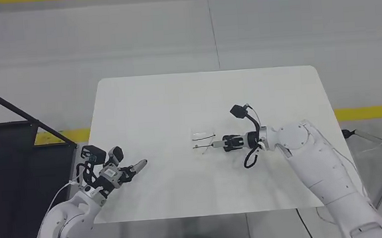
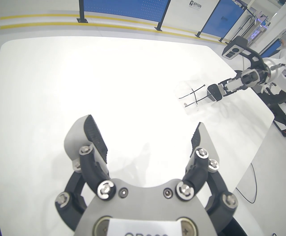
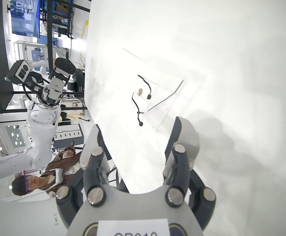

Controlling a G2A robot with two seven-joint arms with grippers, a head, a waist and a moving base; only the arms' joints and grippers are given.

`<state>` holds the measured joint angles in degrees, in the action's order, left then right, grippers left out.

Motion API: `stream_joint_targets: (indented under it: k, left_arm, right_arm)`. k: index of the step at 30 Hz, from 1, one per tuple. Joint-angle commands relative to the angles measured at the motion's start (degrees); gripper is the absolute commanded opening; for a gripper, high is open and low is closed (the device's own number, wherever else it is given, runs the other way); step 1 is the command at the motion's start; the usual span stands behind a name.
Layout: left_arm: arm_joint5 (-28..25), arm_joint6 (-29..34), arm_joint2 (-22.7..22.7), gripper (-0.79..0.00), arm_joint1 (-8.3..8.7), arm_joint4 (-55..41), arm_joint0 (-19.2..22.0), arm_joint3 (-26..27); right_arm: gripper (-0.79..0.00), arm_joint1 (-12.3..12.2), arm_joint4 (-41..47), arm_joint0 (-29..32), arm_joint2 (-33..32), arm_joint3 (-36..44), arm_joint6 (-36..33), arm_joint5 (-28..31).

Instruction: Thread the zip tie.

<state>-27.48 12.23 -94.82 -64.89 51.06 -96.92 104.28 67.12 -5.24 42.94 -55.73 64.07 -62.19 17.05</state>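
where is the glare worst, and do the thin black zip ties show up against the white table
Left wrist view: glare whitens most of the white table and its far edge bows with the lens; the thin black zip ties stand out, the clear plastic sheet under them barely. Right wrist view: similar glare, ties clear. Top view: even light, no glare.

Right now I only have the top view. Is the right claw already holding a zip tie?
Observer: No. Its wrist view shows the right claw open and empty. The black zip ties lie loose ahead of it on a clear plastic sheet.
Operator: Anything else on that sheet?
Observer: A small tan scrap beside the ties; I cannot tell what it is.
Operator: And the left claw?
Observer: The left claw is open too in its wrist view, with nothing between its pads.
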Motion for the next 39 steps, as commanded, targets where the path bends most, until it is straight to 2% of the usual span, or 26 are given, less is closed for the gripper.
stream_joint_targets:
  k: [1, 2, 5, 17, 26, 39]
  left_arm:
    - [0.0, 0.0, 0.0, 0.0, 0.0, 0.0, 0.0, 0.0]
    - [0.0, 0.0, 0.0, 0.0, 0.0, 0.0, 0.0, 0.0]
    - [0.0, 0.0, 0.0, 0.0, 0.0, 0.0, 0.0, 0.0]
    - [0.0, 0.0, 0.0, 0.0, 0.0, 0.0, 0.0, 0.0]
    - [0.0, 0.0, 0.0, 0.0, 0.0, 0.0, 0.0, 0.0]
    - [0.0, 0.0, 0.0, 0.0, 0.0, 0.0, 0.0, 0.0]
  right_arm:
    - [-0.409, 0.1, 0.0, -0.4, 0.3, -0.4, 0.0, -0.3]
    - [-0.416, 0.2, 0.1, -0.5, 0.5, -0.6, 0.0, -0.3]
    - [-0.508, 0.3, 0.3, -0.9, 0.8, -1.2, -0.2, -0.6]
    - [-0.517, 0.8, 1.2, -2.3, 2.0, -3.1, -0.7, -1.5]
    - [-0.603, 1.0, 2.4, -2.9, 2.4, -4.4, -0.9, -1.1]
    - [-0.656, 1.3, 3.1, -3.6, 2.8, -5.3, -1.3, -0.5]
